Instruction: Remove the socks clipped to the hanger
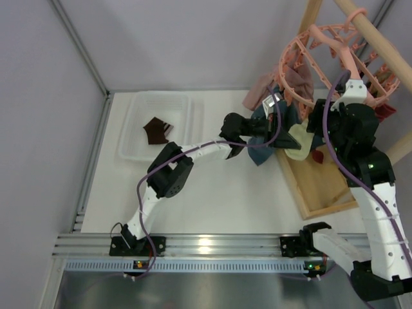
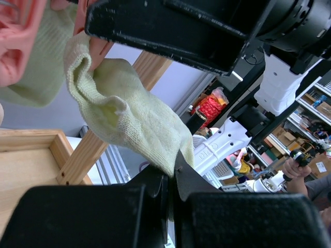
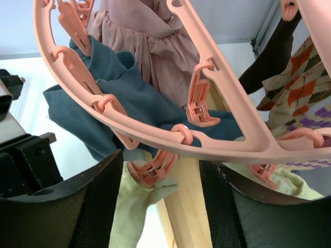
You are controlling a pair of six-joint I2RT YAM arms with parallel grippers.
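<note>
One cream sock (image 2: 134,124), tip in clenched left claw (image 2: 173,170); right claw (image 3: 160,165) agape under hanger (image 3: 155,129) ring.

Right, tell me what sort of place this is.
Probably a robotics lab test cell, not a home: left arm and right arm bolted to an aluminium rail at a white table, the pink hanger on a wooden frame, cluttered shelves behind.

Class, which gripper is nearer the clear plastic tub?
Left. The left gripper holds the cream sock right of the tub; the right gripper is farther right, at the hanger.
</note>
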